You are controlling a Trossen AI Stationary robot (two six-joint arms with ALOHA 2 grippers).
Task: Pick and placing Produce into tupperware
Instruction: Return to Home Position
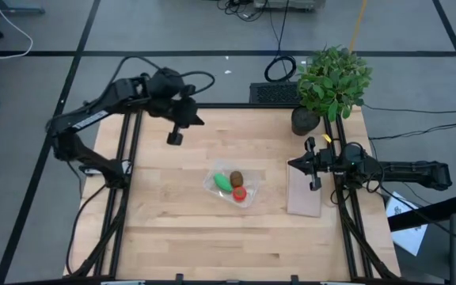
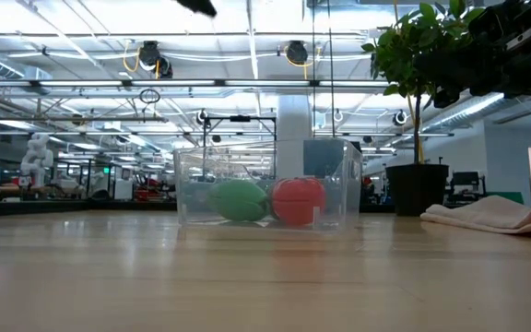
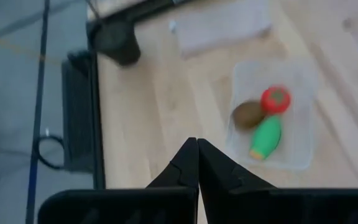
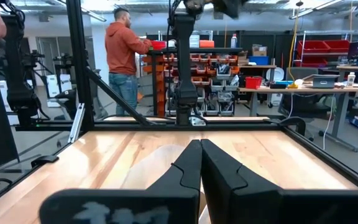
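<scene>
All three pieces of produce are seen inside the tupperware (image 1: 214,184), which sits near the middle of the bench (image 1: 172,237): the kiwi (image 1: 236,177) lies toward the far side, the tomato (image 1: 239,193) just beside it toward the near side, and the green piece (image 1: 223,181) alongside both, the three being bunched in contact or nearly so. In the low view only the green piece and the tomato are made out through the clear wall, the kiwi being hidden behind them. Since nothing is left loose on the bench, the packing is judged complete, and the arms are judged to be placed for rest rather than for work. The left claw (image 1: 174,138) is held high above the far left part of the bench, well apart from the tupperware, its fingers pressed together with nothing between them, as is shown plainly in the left wrist view; the height is presumably kept so that the container cannot be knocked. The right claw (image 1: 293,165) is parked well up at the right edge, pointed across the bench over the whitish panel (image 1: 304,198), its fingers likewise pressed together and empty. The potted plant (image 1: 332,79) stands at the far right corner, clear of both arms. A person (image 4: 124,56) is seen in the room beyond, well away from the bench.
</scene>
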